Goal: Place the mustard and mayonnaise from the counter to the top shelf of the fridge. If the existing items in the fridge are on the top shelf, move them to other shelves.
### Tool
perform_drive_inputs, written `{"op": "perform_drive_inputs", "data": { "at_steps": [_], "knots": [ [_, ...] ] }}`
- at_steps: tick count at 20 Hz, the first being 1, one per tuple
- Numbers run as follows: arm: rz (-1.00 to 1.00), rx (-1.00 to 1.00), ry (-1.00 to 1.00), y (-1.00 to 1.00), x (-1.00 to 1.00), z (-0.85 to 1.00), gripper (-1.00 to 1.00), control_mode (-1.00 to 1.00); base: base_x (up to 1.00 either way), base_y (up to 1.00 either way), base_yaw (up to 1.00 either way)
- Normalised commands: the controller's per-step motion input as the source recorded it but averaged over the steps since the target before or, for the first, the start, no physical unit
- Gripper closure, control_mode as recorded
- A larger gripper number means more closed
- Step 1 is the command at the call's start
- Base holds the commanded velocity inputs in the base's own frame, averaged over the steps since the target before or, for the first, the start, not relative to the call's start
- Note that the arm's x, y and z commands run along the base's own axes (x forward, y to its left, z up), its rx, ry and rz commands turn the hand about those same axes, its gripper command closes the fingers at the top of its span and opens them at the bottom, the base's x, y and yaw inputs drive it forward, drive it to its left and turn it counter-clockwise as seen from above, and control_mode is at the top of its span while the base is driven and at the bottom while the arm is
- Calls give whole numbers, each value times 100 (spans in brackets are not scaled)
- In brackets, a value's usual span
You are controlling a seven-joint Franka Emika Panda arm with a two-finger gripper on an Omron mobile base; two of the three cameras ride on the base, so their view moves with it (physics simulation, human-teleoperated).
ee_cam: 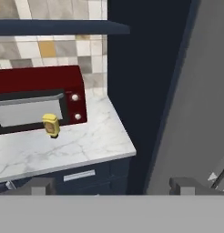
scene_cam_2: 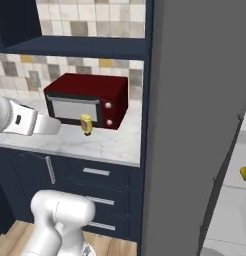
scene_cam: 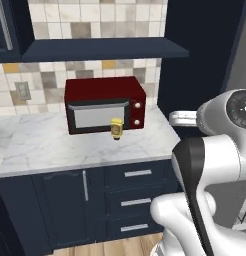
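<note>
The fridge (scene_cam_2: 195,125) is the biggest thing here, a tall grey slab just right of the counter (scene_cam: 70,147), and its door stands ajar, with a small yellow thing (scene_cam_2: 245,173) showing inside through the gap, too small to identify. One counter of white marble runs left from it, carrying one red microwave (scene_cam: 105,104) and, standing upright just in front of the microwave's door near its knobs, one yellow mustard bottle (scene_cam: 116,128). That makes one bottle on the counter; I see no mayonnaise jar there from any angle. The gripper (ee_cam: 111,185) hangs in the air off the counter's right end, well apart from the mustard bottle, its two dark tips wide apart and holding nothing, so the jaws are released. The step in hand looks like the reach for the mustard bottle. To do it well, the arm should swing left over the marble, come in level with the bottle's middle, and keep clear of the microwave face behind it, since a nudge could tip the bottle against the glass. Closing across the narrower sides should give the firmest hold before any lift toward the top shelf.
</note>
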Motion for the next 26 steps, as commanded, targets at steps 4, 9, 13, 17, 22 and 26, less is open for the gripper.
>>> {"op": "perform_drive_inputs", "data": {
  "at_steps": [4, 9, 13, 17, 22, 26],
  "knots": [
    [0, 0, 0, 0, 0, 0, -100, 100, 56, 1, 0],
    [0, 0, 0, 0, 0, 0, -100, 100, 45, 20, 0],
    [0, 0, 0, 0, 0, 0, -100, 100, 23, 24, 0],
    [0, 0, 0, 0, 4, 0, -100, -100, 11, 9, 0],
    [5, 0, 11, -3, 13, 0, -100, -100, 0, 0, 0],
    [11, 1, 22, -4, 27, -4, -100, -100, 0, 0, 0]
  ]
}}
